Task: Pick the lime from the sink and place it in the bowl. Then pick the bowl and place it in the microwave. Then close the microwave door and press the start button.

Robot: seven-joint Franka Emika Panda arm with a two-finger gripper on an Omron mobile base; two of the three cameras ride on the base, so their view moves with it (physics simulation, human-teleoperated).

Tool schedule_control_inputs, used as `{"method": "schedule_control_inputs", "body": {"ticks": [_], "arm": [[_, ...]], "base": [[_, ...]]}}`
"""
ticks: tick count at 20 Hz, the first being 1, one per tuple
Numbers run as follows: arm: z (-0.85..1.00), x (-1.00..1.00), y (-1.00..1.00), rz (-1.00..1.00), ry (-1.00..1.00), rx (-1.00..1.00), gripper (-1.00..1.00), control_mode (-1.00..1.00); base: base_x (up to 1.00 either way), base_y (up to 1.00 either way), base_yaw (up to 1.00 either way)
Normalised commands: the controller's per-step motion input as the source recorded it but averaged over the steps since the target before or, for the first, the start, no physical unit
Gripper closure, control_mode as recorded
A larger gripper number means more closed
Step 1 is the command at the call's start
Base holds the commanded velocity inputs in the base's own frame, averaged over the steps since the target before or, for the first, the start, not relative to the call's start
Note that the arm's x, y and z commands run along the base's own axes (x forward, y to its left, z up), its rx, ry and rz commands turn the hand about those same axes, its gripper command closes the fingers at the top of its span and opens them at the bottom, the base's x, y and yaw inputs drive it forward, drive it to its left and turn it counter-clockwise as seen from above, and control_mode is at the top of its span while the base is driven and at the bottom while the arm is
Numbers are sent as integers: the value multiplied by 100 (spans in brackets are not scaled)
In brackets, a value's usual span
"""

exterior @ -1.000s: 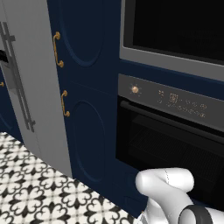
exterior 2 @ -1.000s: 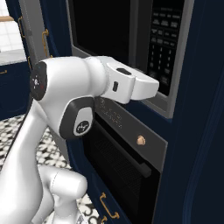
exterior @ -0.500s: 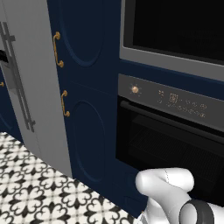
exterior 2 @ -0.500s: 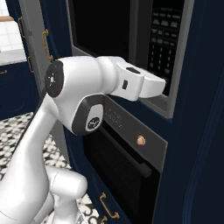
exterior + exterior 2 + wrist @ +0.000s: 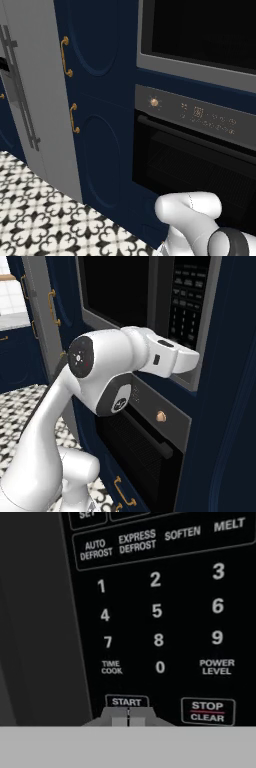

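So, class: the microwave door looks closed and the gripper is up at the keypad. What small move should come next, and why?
Probably a short push straight ahead. In the hand view the shut gripper sits just below the START button, with STOP/CLEAR off to one side. The microwave door appears closed, so pressing START is what remains. Whether the tips already touch the panel cannot be told.

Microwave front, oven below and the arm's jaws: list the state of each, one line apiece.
microwave door: closed, flush with the front.
START button: directly ahead of the gripper tips; contact cannot be told.
gripper: jaws shut, tips together just under START.
oven door: closed, handle bar across its top.
tall cabinet doors: closed.
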Motion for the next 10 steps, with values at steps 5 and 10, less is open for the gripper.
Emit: {"method": "schedule_control_inputs", "body": {"ticks": [5,10], "arm": [[-11,49,0,0,-3,0,100,-100],[-12,75,0,0,-2,0,100,-100]], "base": [[0,0,0],[0,0,0]]}}
